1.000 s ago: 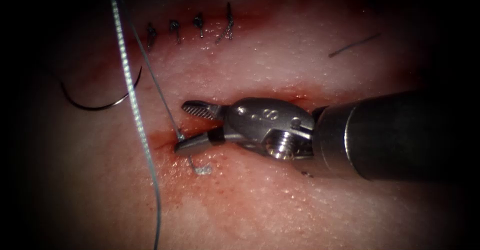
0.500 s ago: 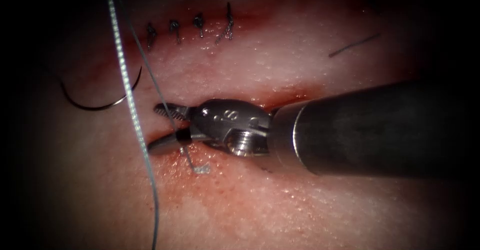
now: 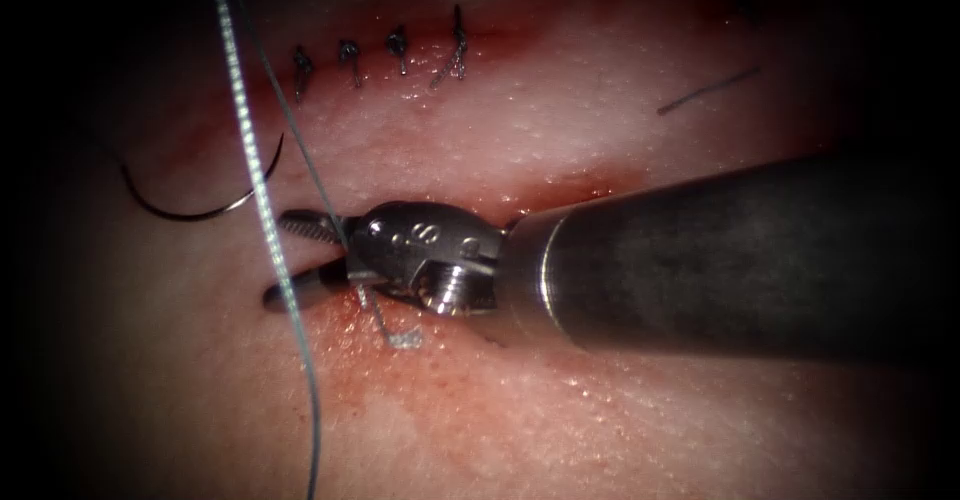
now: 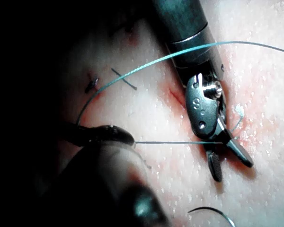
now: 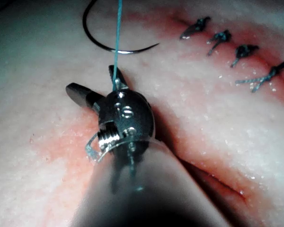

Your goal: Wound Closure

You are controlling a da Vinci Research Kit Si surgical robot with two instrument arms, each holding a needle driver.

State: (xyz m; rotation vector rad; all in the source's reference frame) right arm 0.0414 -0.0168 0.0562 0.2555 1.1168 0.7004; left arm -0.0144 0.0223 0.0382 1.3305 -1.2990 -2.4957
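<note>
right tool jaws spread astride the taut thread, strand crossing between them; needle lies free on the tissue, left of the cut, nearest this tool

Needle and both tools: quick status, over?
Right tool jaws open around taut thread, gripping nothing. Left tool holds that thread. Needle lies free on tissue, left of cut. Nothing in the way.

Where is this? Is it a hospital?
Probably a practice bench, not a hospital. A robot's right end effector, open around a thread, works over pork tissue. A curved needle lies loose left of the cut, below finished stitches.
</note>
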